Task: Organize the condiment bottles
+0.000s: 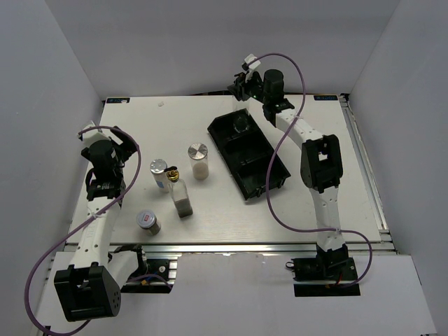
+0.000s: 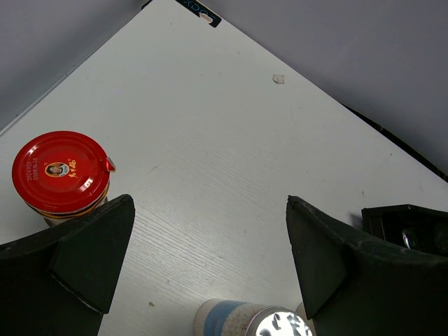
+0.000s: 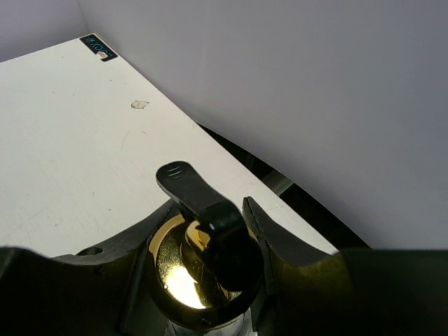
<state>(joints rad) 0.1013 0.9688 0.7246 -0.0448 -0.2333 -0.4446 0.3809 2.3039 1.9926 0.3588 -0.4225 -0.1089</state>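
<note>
The right gripper is clamped on the gold spout of a glass bottle near the bench's far edge. The bottle stands upright, long axis vertical and spout up. Its base seems to sit in the far compartment of the black tray, though the clear body is hard to make out. The left gripper hangs open and empty near the left edge, with the red-capped jar just beside one finger. In the left half, the second glass bottle stands upright, spout up, among three upright silver-lidded jars
</note>
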